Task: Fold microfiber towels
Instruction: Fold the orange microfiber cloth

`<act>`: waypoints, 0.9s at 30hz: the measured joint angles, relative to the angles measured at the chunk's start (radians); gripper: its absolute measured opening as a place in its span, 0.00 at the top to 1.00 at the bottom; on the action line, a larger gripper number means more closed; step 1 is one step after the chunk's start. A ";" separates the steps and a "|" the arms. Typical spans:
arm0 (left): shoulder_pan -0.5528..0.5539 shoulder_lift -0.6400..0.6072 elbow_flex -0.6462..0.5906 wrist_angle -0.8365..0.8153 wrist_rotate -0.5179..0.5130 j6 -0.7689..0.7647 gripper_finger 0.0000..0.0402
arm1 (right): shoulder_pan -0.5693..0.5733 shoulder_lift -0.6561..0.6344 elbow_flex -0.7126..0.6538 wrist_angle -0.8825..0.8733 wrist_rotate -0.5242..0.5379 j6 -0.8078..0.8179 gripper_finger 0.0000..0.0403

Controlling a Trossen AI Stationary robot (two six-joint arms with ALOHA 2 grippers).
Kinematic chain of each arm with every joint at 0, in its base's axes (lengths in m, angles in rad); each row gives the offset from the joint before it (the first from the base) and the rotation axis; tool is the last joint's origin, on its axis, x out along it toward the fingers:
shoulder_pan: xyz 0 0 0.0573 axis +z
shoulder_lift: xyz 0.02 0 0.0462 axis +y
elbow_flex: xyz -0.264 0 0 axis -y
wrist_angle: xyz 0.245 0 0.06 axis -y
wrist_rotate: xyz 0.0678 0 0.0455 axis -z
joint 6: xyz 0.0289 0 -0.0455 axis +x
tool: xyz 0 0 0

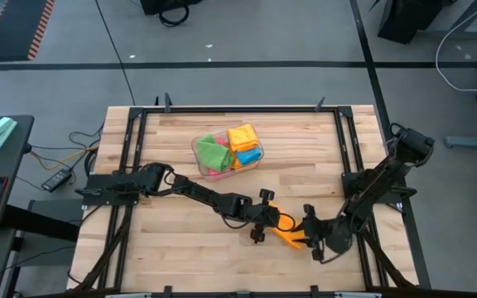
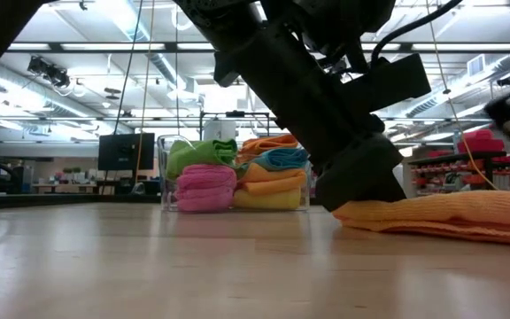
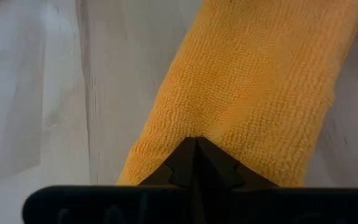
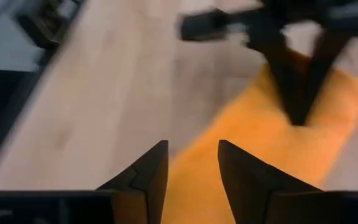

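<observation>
High view: orange towel (image 1: 286, 234) lies near the front edge of the worktop (image 1: 172, 240), right of centre, folded into a long narrow strip. Both arms meet over it. Left pincer (image 1: 265, 219) sits at the strip's left end; right pincer (image 1: 311, 235) at its right end. Strip's long axis runs roughly from one pincer to the other, slightly diagonal.

Left wrist view: left pincer (image 3: 196, 149) clenched tight, tips together, pressed on the orange towel (image 3: 253, 93) with the cloth stretching straight ahead from the tips. Could be pinching an edge or just pinning it down; can't separate the two.

Right wrist view: right pincer (image 4: 193, 165) released, jaws parted with a gap, nothing between them, hovering over the near end of the orange towel (image 4: 253, 155).

Low view: towel (image 2: 450, 217) flat on the worktop, left arm bearing down on its end.

Clear bin (image 1: 228, 151) with the other towels (image 1: 244, 136), green, yellow, pink, blue, stands well apart toward the back centre.

Judgement: next fold likely goes end over end along that long axis; right pincer is free and sits at its end, so it needs to close on that end.
</observation>
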 joint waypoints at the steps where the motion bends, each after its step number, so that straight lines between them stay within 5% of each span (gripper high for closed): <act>1: 0.000 0.000 0.000 -0.001 0.000 0.000 0.93 | -0.013 0.006 -0.010 -0.002 -0.008 -0.001 0.64; 10: 0.002 -0.028 -0.004 -0.026 0.011 -0.076 0.92 | -0.040 0.158 -0.023 0.008 -0.077 0.044 0.69; 19: -0.041 -0.052 -0.003 0.072 0.009 -0.143 0.78 | -0.031 0.163 -0.022 0.002 -0.069 0.080 0.70; 27: -0.048 -0.045 -0.002 -0.056 0.000 -0.158 0.79 | -0.032 0.163 0.006 -0.022 -0.062 0.013 0.69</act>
